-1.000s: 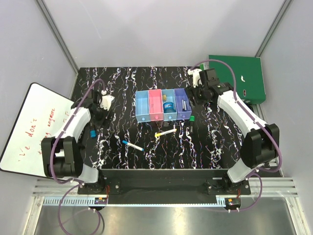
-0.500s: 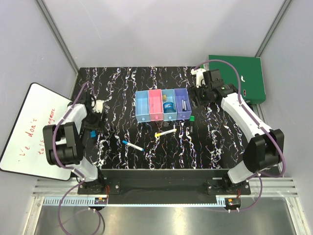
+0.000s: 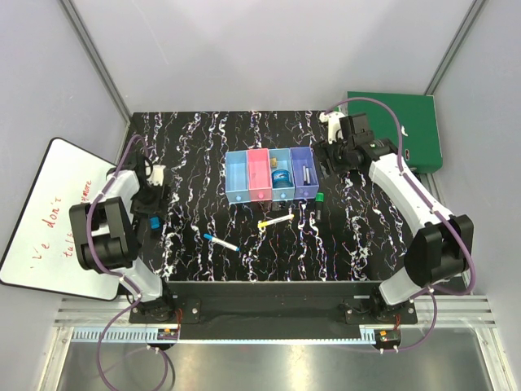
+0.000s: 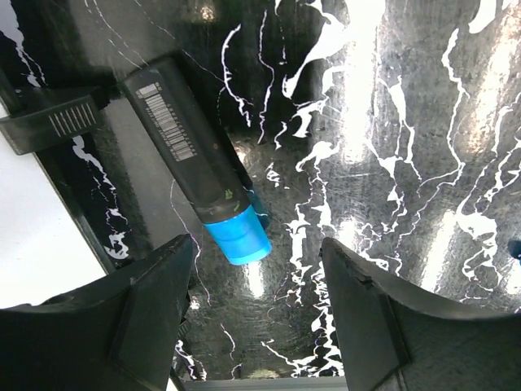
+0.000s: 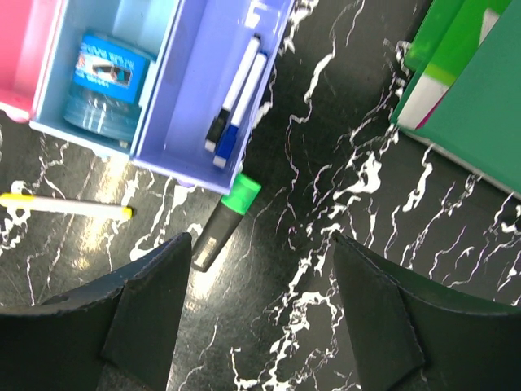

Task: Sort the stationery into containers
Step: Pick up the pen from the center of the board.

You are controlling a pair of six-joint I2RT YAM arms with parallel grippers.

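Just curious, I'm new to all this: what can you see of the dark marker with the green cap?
The dark grey marker with a green cap lies flat on the black white-veined table, capped. Its cap end sits against a corner of the purple bin, seemingly touching; its body slants away. Nothing holds it.

Four bins, three loose markers, one yellow pen, one round blue object, two binned pens

Two arms, left arm and right arm: white shell links, black joint housings, a purple cable trailing each; left gripper and right gripper with broad, matte-black, faceted fingers.
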